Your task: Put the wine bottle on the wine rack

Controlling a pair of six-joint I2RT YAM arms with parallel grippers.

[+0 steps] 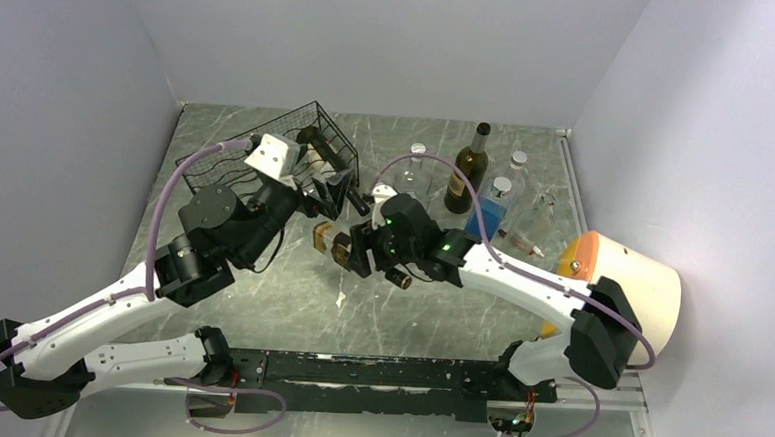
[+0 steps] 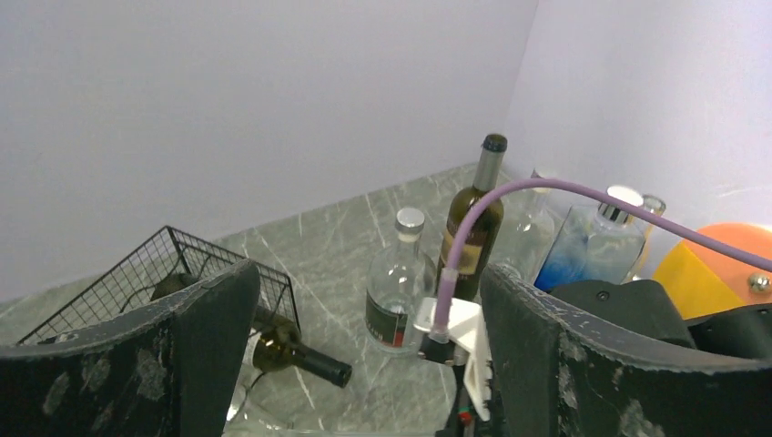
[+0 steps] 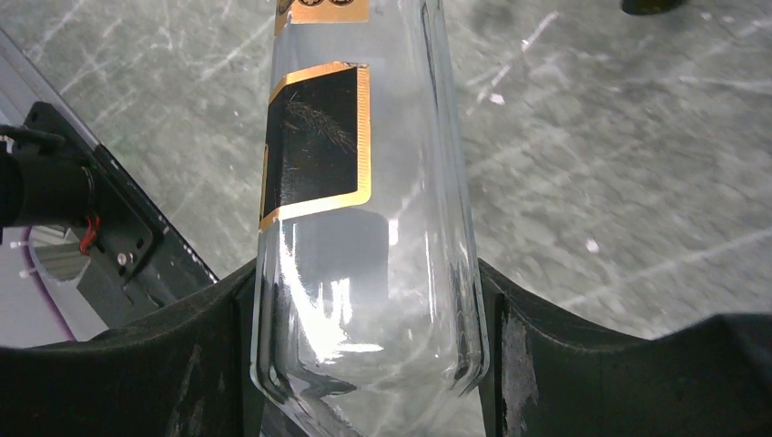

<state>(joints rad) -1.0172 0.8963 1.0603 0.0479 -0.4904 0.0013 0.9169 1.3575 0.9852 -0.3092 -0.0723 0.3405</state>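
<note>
The black wire wine rack [image 1: 234,160] stands at the back left; it also shows in the left wrist view [image 2: 137,278]. A dark bottle [image 2: 296,357] lies in it with its neck sticking out. My right gripper [image 1: 359,249] is shut on a clear glass bottle with a black and gold label [image 1: 329,243], held lying sideways above the table, just right of the rack. In the right wrist view the gripper [image 3: 364,305] clamps the bottle [image 3: 364,173] on both sides. My left gripper [image 1: 349,199] is open and empty beside the rack's front corner, jaws wide apart [image 2: 369,273].
A dark wine bottle [image 1: 468,168] stands at the back, with a clear bottle [image 1: 416,165], a blue-tinted bottle [image 1: 492,209] and more clear bottles around it. An orange and white object [image 1: 626,281] sits at the right. A black rail [image 1: 395,374] runs along the near edge.
</note>
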